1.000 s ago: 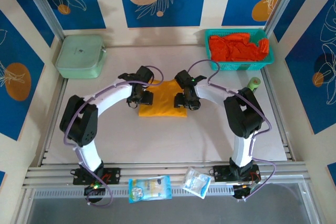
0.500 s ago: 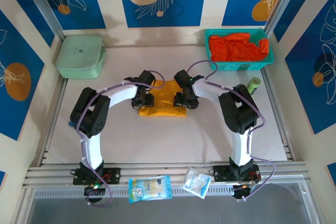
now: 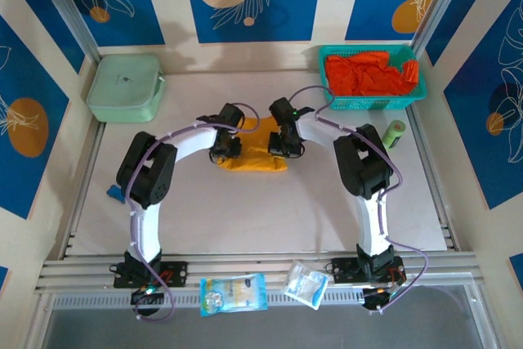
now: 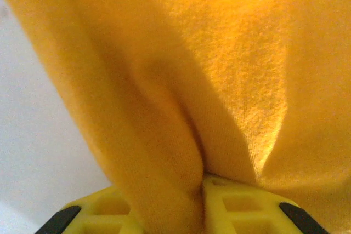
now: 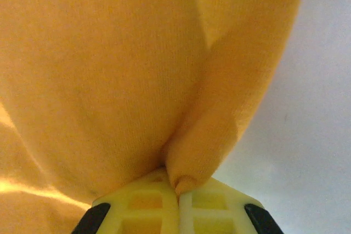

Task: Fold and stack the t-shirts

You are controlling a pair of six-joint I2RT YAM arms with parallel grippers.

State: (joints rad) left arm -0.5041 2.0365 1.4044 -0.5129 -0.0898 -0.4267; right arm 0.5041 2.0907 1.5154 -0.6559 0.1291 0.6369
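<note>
Closed from wide onto the mustard-yellow t-shirt (image 3: 255, 159), front-left of the teal basket (image 3: 372, 104): left tool (image 4: 202, 204) pinching one edge, right tool (image 5: 178, 193) the other; probably readying a fold.

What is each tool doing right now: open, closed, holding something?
Left tool: closed, pinching the yellow t-shirt.
Right tool: closed, pinching a fold of the same yellow t-shirt.
</note>
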